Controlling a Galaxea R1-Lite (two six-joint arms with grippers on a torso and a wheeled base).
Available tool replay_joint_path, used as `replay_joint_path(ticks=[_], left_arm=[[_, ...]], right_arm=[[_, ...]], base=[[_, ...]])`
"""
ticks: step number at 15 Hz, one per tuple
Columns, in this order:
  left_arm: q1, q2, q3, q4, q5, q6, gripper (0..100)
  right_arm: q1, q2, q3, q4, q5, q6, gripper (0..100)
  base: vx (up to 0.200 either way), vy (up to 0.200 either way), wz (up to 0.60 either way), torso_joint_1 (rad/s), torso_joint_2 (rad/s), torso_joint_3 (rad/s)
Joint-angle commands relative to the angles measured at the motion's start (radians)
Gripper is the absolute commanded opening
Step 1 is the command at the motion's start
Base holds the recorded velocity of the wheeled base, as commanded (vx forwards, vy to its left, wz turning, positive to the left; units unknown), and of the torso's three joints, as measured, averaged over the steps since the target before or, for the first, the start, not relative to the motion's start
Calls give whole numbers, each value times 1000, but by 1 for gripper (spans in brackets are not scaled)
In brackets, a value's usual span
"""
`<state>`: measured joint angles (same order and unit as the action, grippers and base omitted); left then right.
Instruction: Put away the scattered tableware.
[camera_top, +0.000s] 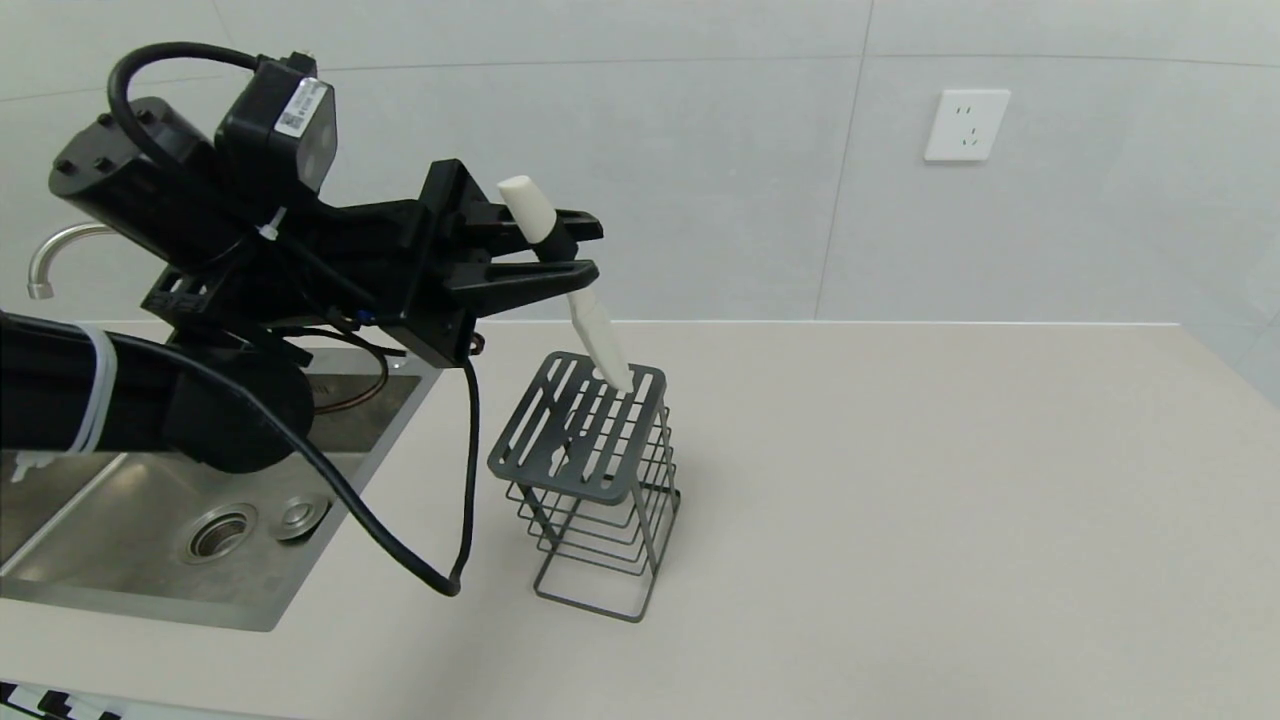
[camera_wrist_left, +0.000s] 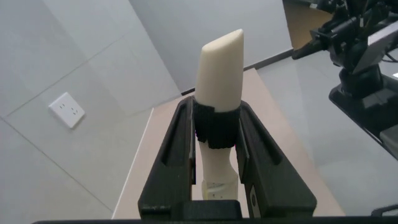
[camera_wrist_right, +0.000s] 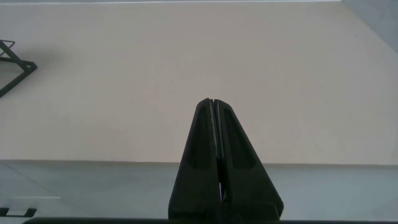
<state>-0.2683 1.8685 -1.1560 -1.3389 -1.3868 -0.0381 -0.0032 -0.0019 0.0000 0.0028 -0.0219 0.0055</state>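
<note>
- While the left gripper (camera_top: 588, 250) hangs above the countertop (camera_top: 900, 500), its two fingers are clamped on the white knife (camera_top: 595, 335), pressing on a dark band around the handle.
- The knife is tilted, handle end uppermost. Its pale blade tip meets the far edge of the slotted top plate of the dark wire rack (camera_top: 585, 440). It cannot be told whether the tip has entered a slot.
- In the left wrist view, one black finger (camera_wrist_left: 180, 143) lies on each side of the handle.
- The rack stands upright on the countertop, just beside the steel sink (camera_top: 90, 540).
- The right gripper (camera_wrist_right: 213, 102) is in front of the countertop, fingers pressed together with nothing between them.
- A curved faucet (camera_top: 60, 250) rises behind the sink, and a white wall socket (camera_top: 966, 125) sits on the tiled wall.
</note>
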Motion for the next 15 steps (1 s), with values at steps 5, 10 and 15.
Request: replay_joint_path(ticks=[5,10,15], left_arm=[[-12,32,-5,-2,5,0,0],[-12,41,-4,-3,6,0,0],[-11,47,-2,-3,8,1,0]], right_arm=[[0,2,0,0,0,-1,0],[0,2,0,0,0,-1,0],[0,2,0,0,0,-1,0]], base=[[0,0,0,0,0,0],[0,0,0,0,0,0],[0,0,0,0,0,0]])
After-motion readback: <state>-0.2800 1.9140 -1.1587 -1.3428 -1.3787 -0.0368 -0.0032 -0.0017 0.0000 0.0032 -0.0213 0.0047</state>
